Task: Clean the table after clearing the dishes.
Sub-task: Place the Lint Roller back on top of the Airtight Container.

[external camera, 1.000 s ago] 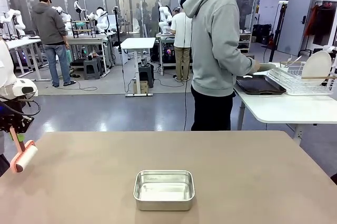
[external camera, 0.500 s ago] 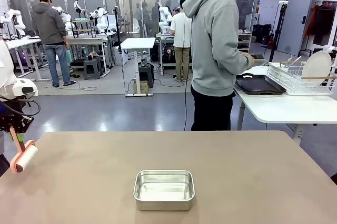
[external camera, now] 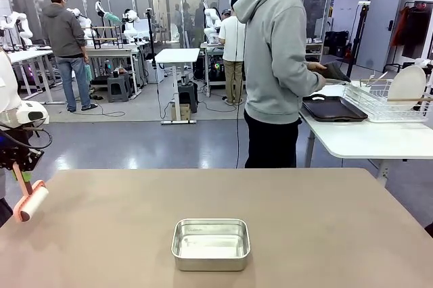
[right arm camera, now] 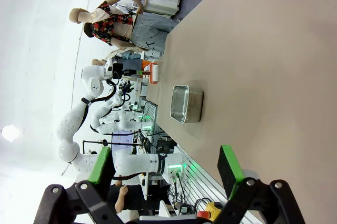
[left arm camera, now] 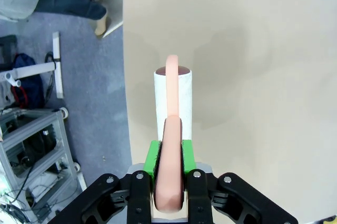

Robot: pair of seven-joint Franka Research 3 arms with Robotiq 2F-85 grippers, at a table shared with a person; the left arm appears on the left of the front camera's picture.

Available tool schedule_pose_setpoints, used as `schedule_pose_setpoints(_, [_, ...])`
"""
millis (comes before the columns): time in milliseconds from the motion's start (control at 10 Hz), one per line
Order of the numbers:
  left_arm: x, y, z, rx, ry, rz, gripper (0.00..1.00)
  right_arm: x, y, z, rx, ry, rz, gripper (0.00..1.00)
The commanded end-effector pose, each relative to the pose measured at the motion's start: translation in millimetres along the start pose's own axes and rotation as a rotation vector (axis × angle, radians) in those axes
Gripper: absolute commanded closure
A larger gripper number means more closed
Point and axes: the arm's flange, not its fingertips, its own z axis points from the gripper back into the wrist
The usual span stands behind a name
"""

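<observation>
Now the wide tan-brown matte table lies bare of dishes; those sit with the person at the white side table. Only a small rectangular steel pan remains, near our edge at mid-width. Our left gripper clamps the pink handle of a white lint roller at the left edge; our right gripper stands wide, holding nothing. We should lay the roll flat and sweep in overlapping lanes, skirting the pan.
</observation>
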Motion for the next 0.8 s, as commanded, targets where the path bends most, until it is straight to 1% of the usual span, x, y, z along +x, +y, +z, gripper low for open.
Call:
schedule_pose_setpoints(0, [7.6, -21.6, 19.2, -0.033, -0.1, -0.145, 0.79, -0.5, 3.2, 0.8, 0.002, -0.002, 0.004, 0.0])
schedule_pose_setpoints(100, [7.1, -38.5, 33.1, -0.075, -0.176, -0.277, 0.79, -0.5, 3.2, 0.8, 0.002, -0.002, 0.004, 0.0])
schedule_pose_setpoints(200, [3.8, -50.4, 47.8, -0.079, -0.208, -0.426, 0.79, -0.5, 3.2, 0.8, 0.002, -0.002, 0.004, 0.0])
schedule_pose_setpoints(300, [0.2, -66.6, 62.5, -0.078, -0.192, -0.542, 0.79, -0.5, 3.2, 0.8, 0.002, -0.002, 0.004, 0.0])
schedule_pose_setpoints(400, [-2.8, -88.9, 77.9, -0.061, -0.216, -0.644, 0.79, -0.5, 3.2, 0.8, 0.002, -0.002, 0.004, 0.0])
schedule_pose_setpoints(500, [-5.5, -115.8, 90.2, -0.052, -0.232, -0.735, 0.79, -0.5, 3.2, 0.8, 0.002, -0.002, 0.004, 0.0])
schedule_pose_setpoints(700, [-15.5, -180.9, 108.6, -0.053, -0.279, -0.969, 0.79, -0.5, 3.2, 0.8, 0.002, -0.002, 0.004, 0.0])
